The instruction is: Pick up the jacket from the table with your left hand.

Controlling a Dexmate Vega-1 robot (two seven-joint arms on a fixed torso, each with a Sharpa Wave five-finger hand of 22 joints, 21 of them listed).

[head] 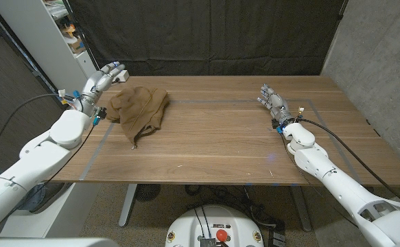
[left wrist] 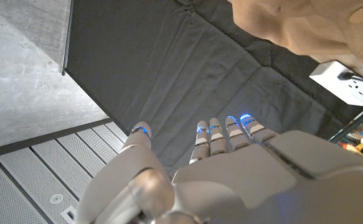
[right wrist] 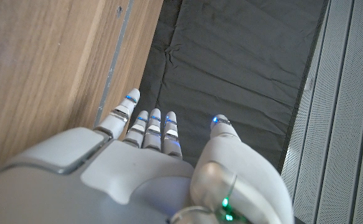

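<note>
Left hand (head: 102, 84) hangs released, fingers apart, at the desk's (head: 241, 144) left far corner, grasping nothing. Jacket (head: 139, 108) lies crumpled just beside it, toward the middle, long axis running far to near. My right hand (head: 272, 101), also released, is well apart.

In the left wrist view the jacket (left wrist: 306, 28) is running off the upper right edge, so its outline is staying unclear. In the upper left of the head view, small items on a white shelf (head: 73, 31) are sitting too small to identify. Both arms are running out of the bottom corners.
</note>
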